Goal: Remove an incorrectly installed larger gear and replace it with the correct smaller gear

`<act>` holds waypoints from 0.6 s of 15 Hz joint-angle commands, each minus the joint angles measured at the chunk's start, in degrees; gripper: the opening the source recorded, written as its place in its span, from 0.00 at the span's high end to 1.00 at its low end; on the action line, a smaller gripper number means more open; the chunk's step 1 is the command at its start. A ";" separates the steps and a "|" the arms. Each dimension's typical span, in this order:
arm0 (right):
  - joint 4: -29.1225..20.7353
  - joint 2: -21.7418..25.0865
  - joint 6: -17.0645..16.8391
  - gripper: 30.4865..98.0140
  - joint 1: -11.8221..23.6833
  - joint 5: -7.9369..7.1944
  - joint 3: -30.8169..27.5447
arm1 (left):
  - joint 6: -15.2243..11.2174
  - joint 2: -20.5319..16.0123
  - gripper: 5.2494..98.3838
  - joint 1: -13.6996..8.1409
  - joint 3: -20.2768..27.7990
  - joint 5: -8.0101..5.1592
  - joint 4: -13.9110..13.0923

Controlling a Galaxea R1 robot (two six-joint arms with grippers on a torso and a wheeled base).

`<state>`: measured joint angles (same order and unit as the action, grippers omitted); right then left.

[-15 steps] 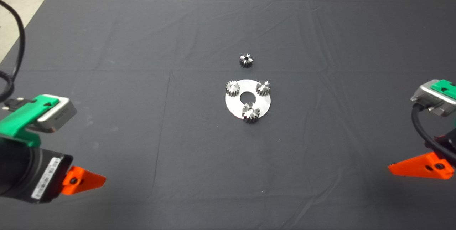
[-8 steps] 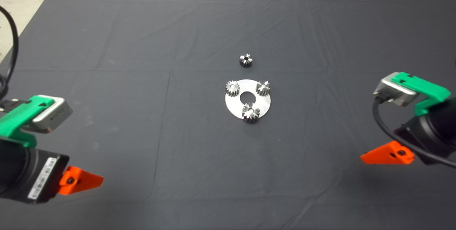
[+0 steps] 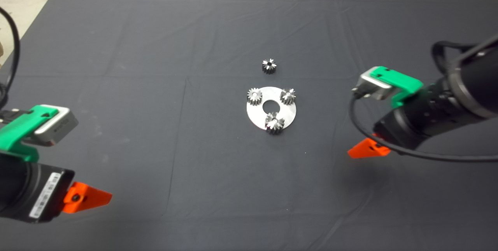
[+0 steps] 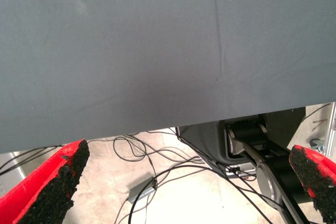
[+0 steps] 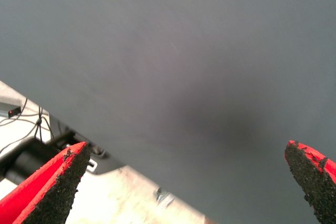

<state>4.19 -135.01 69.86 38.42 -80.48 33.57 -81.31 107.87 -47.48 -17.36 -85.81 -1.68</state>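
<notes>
Opening step, I'd judge: the right gripper (image 3: 352,153) is out over the mat right of the plate (image 3: 288,114), fingers wide apart, empty; the big gear (image 3: 274,122) sits on the plate's near edge; the small gear (image 3: 269,65) lies just beyond; next comes a reach left onto the big gear; the left gripper (image 3: 107,196) waits near-left, agape.

The right gripper (image 3: 367,150) is mostly hidden beneath its own arm, one finger showing

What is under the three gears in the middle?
A round silver plate with a hole in its middle lies under them, flat on the dark mat. The larger gear sits at its near edge. Whatever holds each gear up is covered.
</notes>
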 commanded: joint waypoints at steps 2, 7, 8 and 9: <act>8.50 -7.11 -1.40 0.00 -3.67 -1.05 4.97 | 0.19 0.28 0.01 -0.33 0.85 -0.15 -0.87; 15.02 -11.55 -3.07 0.00 -7.42 -1.64 8.34 | 0.10 0.28 0.01 -0.33 0.85 -0.41 -0.87; 16.77 -11.91 -3.15 0.00 -8.33 -1.95 8.69 | 0.10 0.28 0.01 -0.33 0.85 -0.41 -0.95; 18.56 -12.00 -3.24 0.00 -9.43 -2.14 8.69 | 0.10 0.28 0.01 -0.28 0.85 -0.41 -0.95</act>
<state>16.62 -145.92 67.28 30.32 -81.99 41.58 -81.34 108.13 -47.48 -17.36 -85.92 -1.76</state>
